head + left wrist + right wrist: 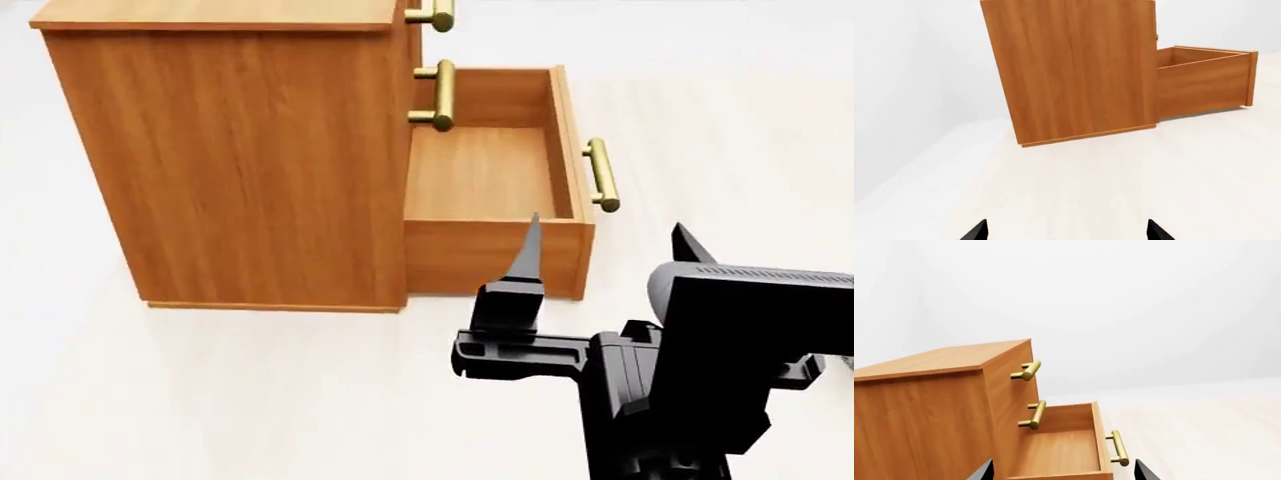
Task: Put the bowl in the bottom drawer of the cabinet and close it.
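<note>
Bottom drawer (487,175) pulled fully out of the cabinet (240,160), inside bare; bowl in none of the three views.

Seen from the head: right gripper (607,245) low in front of the open drawer's near side wall, black fingers (523,262) spread wide with nothing between them, one tip overlapping that wall's top edge; brass drawer handle (603,174) on the far-right front panel, two upper handles (438,92) on the shut drawers above; pale floor (267,400) all round, nothing across the drawer's mouth. From the right wrist: same three handles and cabinet top, wood drawer floor bare. From the left wrist: left gripper (1067,232) facing the cabinet's plain side panel, well apart from it; only two black tips showing, set wide, holding nothing; drawer box jutting out beyond.
</note>
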Controlling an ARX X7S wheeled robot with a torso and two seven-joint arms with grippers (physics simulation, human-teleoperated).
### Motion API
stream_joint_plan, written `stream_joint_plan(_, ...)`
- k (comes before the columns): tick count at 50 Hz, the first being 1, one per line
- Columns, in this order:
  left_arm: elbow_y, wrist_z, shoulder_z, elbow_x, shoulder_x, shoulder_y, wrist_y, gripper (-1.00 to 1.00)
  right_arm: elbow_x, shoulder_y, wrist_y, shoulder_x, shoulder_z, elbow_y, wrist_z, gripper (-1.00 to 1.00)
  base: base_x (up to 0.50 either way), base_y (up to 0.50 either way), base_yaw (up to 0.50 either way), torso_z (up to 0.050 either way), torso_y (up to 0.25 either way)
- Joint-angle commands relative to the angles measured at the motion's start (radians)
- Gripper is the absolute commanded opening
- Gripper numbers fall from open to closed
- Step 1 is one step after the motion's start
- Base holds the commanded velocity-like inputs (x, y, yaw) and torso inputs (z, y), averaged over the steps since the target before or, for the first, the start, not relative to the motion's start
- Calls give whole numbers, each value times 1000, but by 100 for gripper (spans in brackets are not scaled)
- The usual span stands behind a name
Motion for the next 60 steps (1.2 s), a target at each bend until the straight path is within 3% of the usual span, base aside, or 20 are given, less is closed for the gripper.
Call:
stream_joint_plan(1, 1, -7, 5, -4, -6, -1, 0, 100, 11, -3, -5, 4, -1, 1, 4, 100, 461, 0, 0, 0, 0)
stream_joint_plan(51, -9, -36, 25, -24, -30, -6, 18, 100, 22, -15, -56, 32, -38, 31, 12, 100, 463, 7, 0, 0, 0)
stream_joint_plan(60, 0, -42, 31, -27, -36, -6, 10, 100, 18, 28, -40, 38, -59, 132, 3, 100, 273, 8, 0, 0, 0)
